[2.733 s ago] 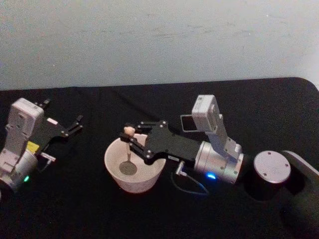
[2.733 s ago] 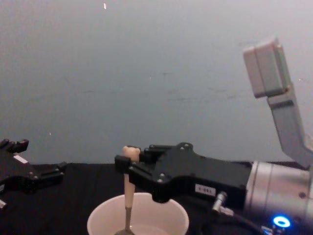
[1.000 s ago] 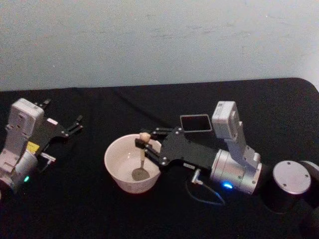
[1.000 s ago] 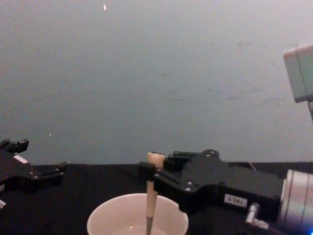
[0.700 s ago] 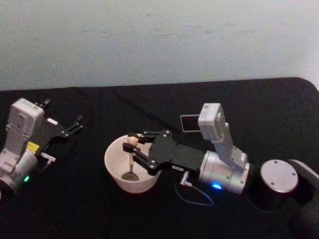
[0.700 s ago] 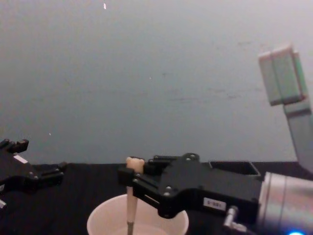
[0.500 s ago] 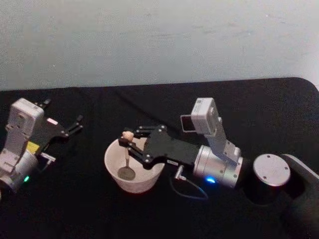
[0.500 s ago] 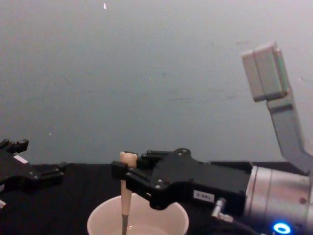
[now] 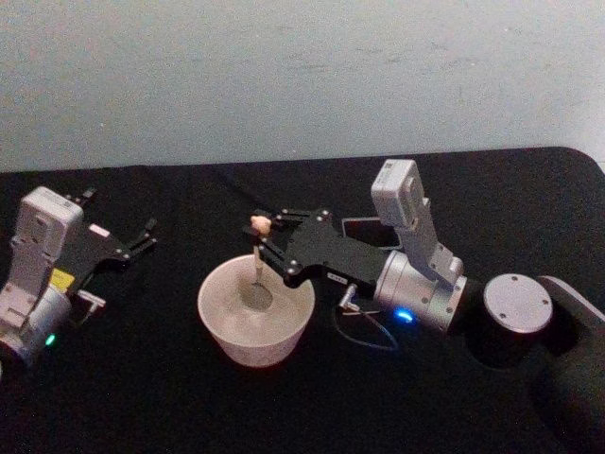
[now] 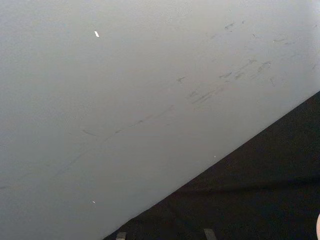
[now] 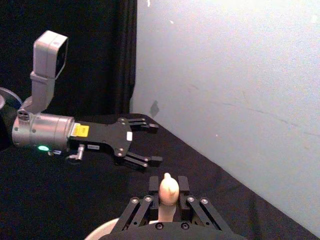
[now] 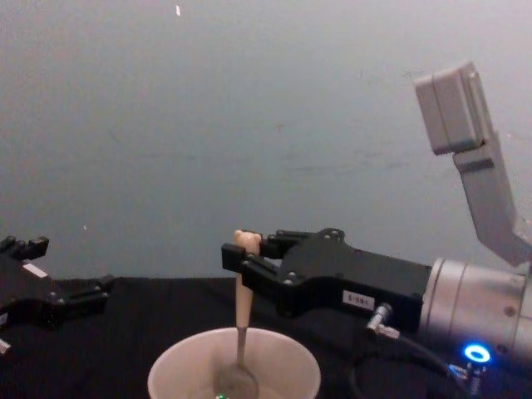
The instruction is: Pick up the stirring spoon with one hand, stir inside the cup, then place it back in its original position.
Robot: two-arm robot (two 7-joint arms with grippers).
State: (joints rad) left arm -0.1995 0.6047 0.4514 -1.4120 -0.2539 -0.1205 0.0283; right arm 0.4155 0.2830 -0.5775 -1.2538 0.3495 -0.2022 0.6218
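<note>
The pale grey wall [image 9: 284,76] behind is smooth, with a few faint scratches, and below it lies the bench [image 9: 284,416], covered by a matt black cloth. The right arm reaches in from the right side; its wrist is a silver metal cylinder with a small blue light, and a pale boxy camera stands up on a bracket above it. In front of the wrist is the right pincer [image 9: 260,227], made from flat black plates with small screws. It is closed on the handle of the stirring spoon [image 12: 242,307], just under the rounded bear-head knob. The left arm is parked at the left side of the bench, and the left pincer [image 9: 118,216] is spread wide and holds nothing. The cup [image 9: 250,345] is wide, round and cream-coloured with a thin rim, and it stands near the middle of the bench, under the right pincer. The dark grey square holder [image 9: 364,219] stands just behind the right arm, partly hidden by it. The spoon hangs almost upright: the smooth beige handle passes into a thin dark neck, and the shiny round metal bowl is low inside the cup. I cannot tell if it touches the bottom.
</note>
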